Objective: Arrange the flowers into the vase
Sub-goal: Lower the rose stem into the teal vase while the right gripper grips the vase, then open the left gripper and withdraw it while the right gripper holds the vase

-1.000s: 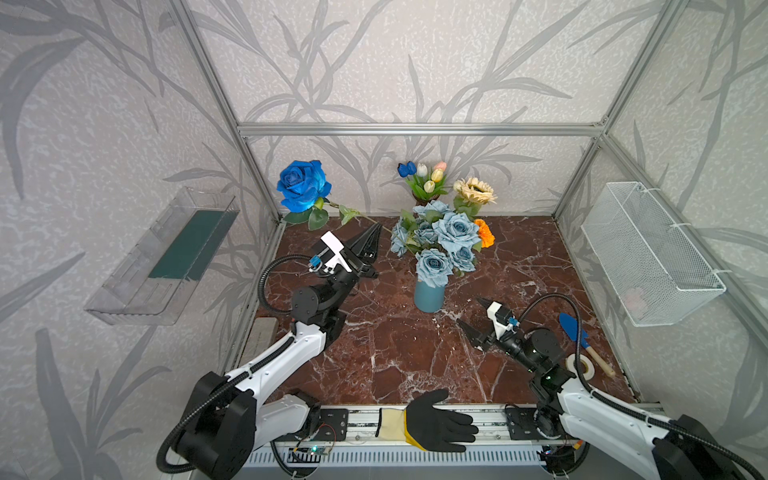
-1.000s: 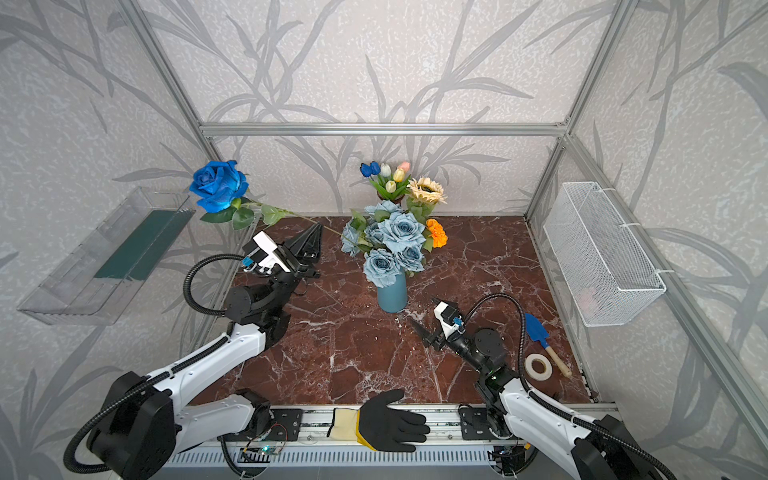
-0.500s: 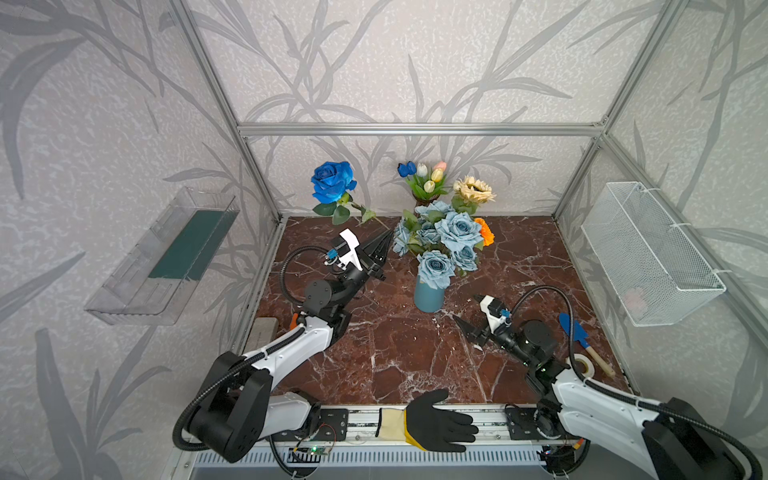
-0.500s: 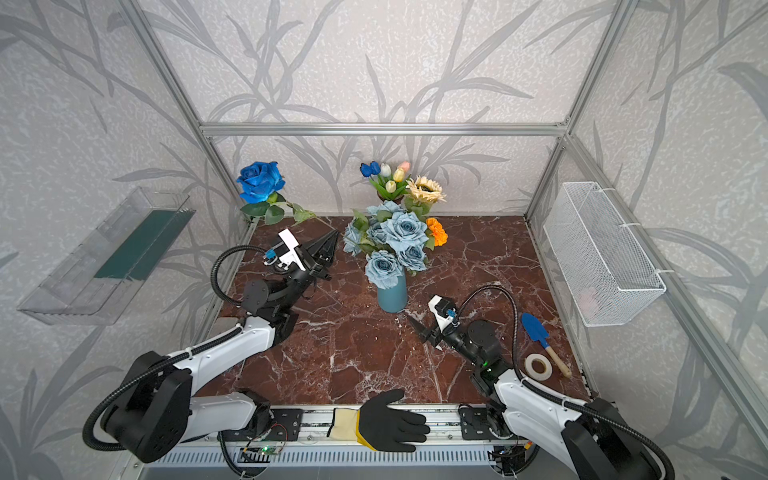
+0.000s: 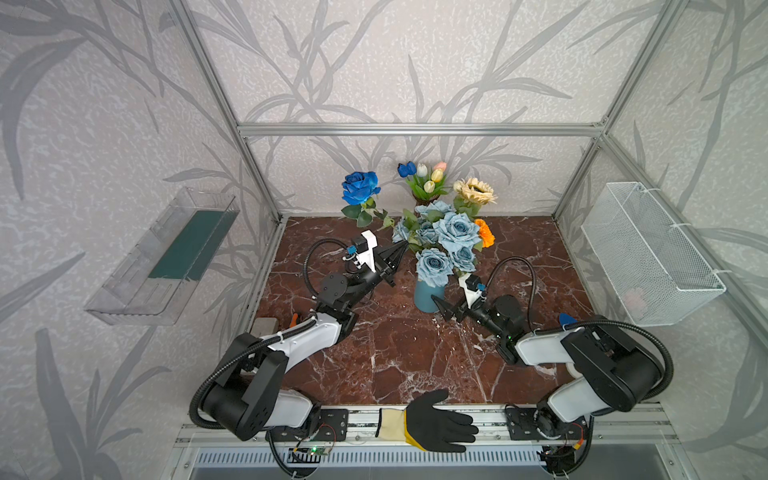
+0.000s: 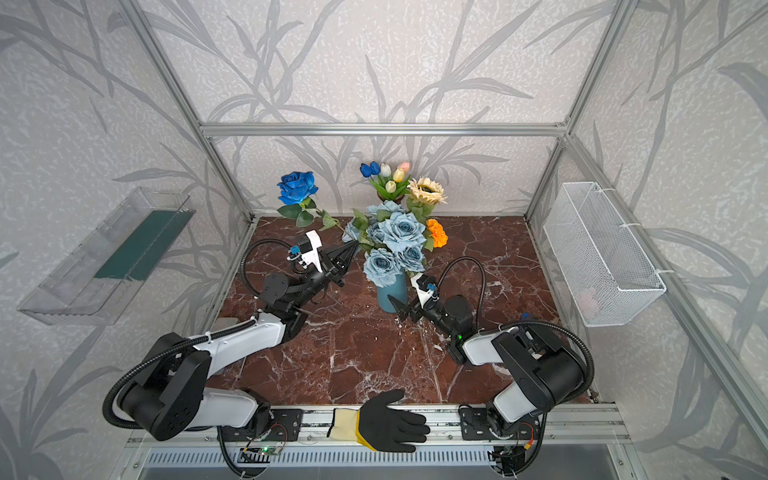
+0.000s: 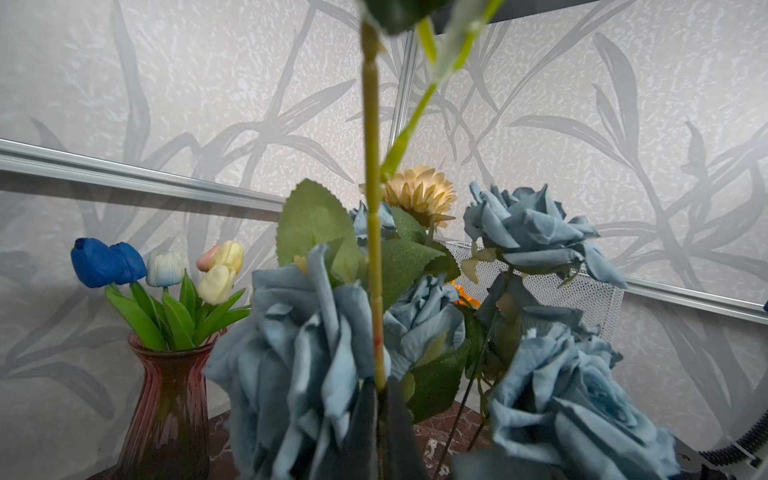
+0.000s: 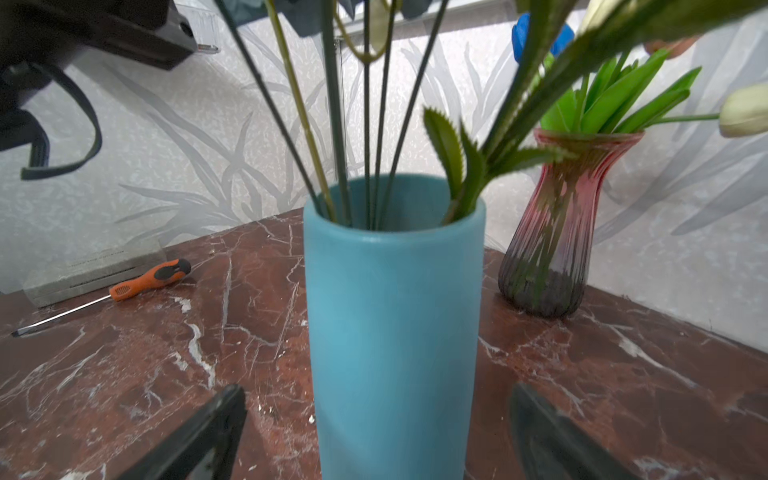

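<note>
A red-brown marbled tabletop (image 5: 407,357) fills the floor of the cell, with a white wire basket (image 5: 648,253) hung on the right-hand wall. Near the middle stands a teal vase (image 8: 395,332) holding the dusty-blue roses (image 5: 453,232), an orange marigold (image 5: 484,232) at their right edge and a beige daisy (image 5: 475,191) rising behind them. The right gripper (image 5: 444,307) is low at the foot of this vase, its jaws spread wide on either side of the vase body and clear of it in the right wrist view. The left gripper (image 5: 402,247) is raised just beside the leftmost dusty-blue rose, its jaws pinched on the stem (image 7: 372,208) of the dark-blue rose (image 5: 360,188), whose bloom is up near the back wall, outside the vase. Behind the bouquet a red glass vase (image 7: 170,399) holds the small tulips (image 5: 426,176). A black glove (image 5: 436,424) lies on the front rail, and an orange-handled screwdriver (image 8: 153,276) lies on the tabletop to the left.
</note>
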Controlling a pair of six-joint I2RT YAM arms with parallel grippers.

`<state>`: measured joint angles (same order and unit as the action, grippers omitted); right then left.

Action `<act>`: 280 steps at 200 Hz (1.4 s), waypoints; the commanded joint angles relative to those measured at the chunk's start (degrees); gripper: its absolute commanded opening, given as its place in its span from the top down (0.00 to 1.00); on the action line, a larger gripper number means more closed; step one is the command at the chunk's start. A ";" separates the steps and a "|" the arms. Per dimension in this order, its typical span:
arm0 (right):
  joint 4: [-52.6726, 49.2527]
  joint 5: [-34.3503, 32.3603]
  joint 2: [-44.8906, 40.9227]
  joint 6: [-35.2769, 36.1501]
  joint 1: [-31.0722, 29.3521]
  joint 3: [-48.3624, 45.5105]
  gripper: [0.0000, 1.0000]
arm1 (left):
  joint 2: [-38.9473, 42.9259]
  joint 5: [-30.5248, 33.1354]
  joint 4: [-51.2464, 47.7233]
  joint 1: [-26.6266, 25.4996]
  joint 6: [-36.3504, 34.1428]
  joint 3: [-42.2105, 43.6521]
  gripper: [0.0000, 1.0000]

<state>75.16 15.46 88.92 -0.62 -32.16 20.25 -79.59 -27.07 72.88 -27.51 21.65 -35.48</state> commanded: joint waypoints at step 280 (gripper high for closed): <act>5.45 -0.15 14.94 1.78 -1.41 14.10 0.13 | 28.79 10.00 -38.33 -3.07 -16.97 16.45 0.14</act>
<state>78.22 15.77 103.33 -0.10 -33.28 32.86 -51.77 -20.36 35.09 -30.39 6.70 -20.25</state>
